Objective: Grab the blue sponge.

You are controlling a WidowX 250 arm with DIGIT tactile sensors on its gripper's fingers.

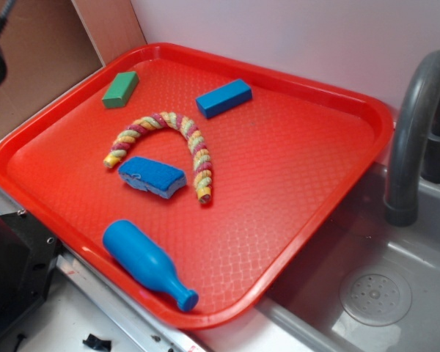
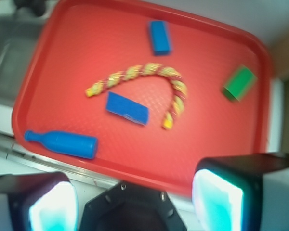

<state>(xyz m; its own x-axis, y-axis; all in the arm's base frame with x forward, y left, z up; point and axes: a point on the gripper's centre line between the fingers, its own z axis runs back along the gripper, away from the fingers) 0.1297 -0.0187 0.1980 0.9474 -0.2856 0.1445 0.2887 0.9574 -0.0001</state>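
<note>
The blue sponge (image 1: 152, 177) lies flat near the middle-left of the red tray (image 1: 293, 161), just inside the curve of a striped rope. In the wrist view the blue sponge (image 2: 127, 108) lies mid-tray (image 2: 77, 57). My gripper (image 2: 135, 202) is open and empty, its two pale pads wide apart. It is high above the tray's near edge, well apart from the sponge. In the exterior view only a dark bit of the arm shows at the top left edge.
On the tray lie a curved red-yellow rope (image 1: 183, 139), a smooth blue block (image 1: 224, 97) at the back, a green block (image 1: 120, 89) at the back left and a blue plastic bottle (image 1: 147, 262) lying near the front edge. A grey faucet (image 1: 418, 125) and sink (image 1: 374, 293) stand to the right.
</note>
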